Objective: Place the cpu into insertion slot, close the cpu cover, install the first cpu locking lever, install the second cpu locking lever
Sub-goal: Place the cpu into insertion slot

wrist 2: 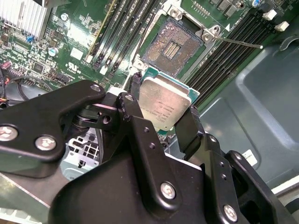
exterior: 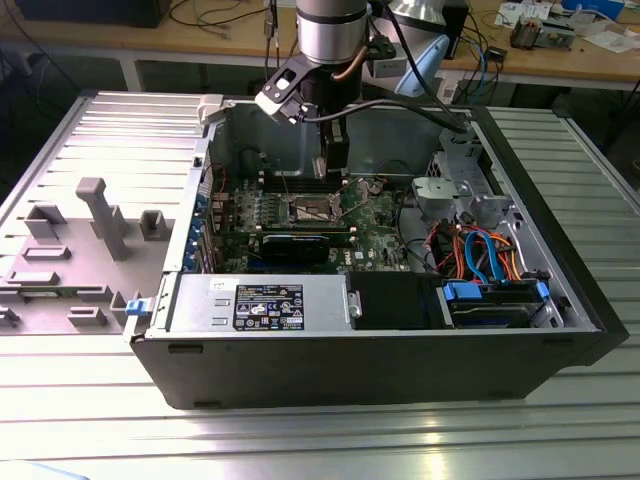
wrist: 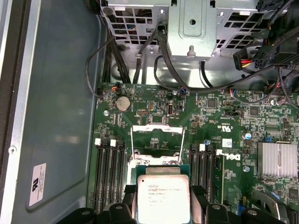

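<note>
My gripper (wrist 2: 164, 95) is shut on the cpu (wrist 2: 163, 106), a flat square chip with a silvery top and a green rim, held by two opposite edges. In the second wrist view the chip hangs a little above the board, just off the open insertion slot (wrist 2: 173, 44), whose gold contact field is bare. The first wrist view has the cpu (wrist: 163, 196) between the black fingers (wrist: 198, 203), with the cpu cover (wrist: 157, 128) standing open beyond it. One thin locking lever (wrist 2: 240, 43) sticks out beside the slot. In the exterior view the gripper (exterior: 333, 165) reaches down into the open case above the slot (exterior: 312, 210).
Black memory slots (wrist: 110, 163) flank the socket on both sides. A finned heatsink (wrist: 276, 159) sits on the board. A metal drive cage (wrist: 191, 28) with cables (exterior: 480, 250) rises beside the board. The case wall (exterior: 270, 125) and power supply (exterior: 265, 305) enclose the space.
</note>
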Motion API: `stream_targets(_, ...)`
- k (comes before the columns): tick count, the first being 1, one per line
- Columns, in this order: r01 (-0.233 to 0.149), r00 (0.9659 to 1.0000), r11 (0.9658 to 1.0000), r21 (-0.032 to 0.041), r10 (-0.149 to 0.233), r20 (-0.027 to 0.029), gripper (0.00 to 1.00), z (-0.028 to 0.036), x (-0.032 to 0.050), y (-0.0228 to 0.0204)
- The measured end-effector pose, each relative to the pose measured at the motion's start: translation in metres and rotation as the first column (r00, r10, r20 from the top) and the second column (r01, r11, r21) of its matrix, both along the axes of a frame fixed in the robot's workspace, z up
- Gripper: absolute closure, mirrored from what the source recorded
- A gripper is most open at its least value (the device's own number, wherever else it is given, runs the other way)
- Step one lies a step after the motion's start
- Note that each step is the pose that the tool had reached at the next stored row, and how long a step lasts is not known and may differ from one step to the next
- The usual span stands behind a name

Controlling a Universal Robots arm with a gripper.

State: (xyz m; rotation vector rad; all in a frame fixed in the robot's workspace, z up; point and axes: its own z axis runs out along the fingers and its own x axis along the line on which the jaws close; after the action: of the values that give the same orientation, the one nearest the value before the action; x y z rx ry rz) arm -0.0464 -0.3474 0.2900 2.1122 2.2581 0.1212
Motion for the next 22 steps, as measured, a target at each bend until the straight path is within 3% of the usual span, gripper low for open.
stream_targets(8,0.000,1.0000,1.0000,-0.0002,0.000,0.0000,0.45,-0.0016,-0.0017,0.0000)
stream_targets(10,0.000,1.0000,1.0000,-0.0002,0.000,0.0000,0.45,-0.0101,-0.0022,0.0000)
stream_targets(22,0.000,1.0000,1.0000,-0.0004,0.000,0.0000,0.45,-0.0122,-0.0036,0.0001)
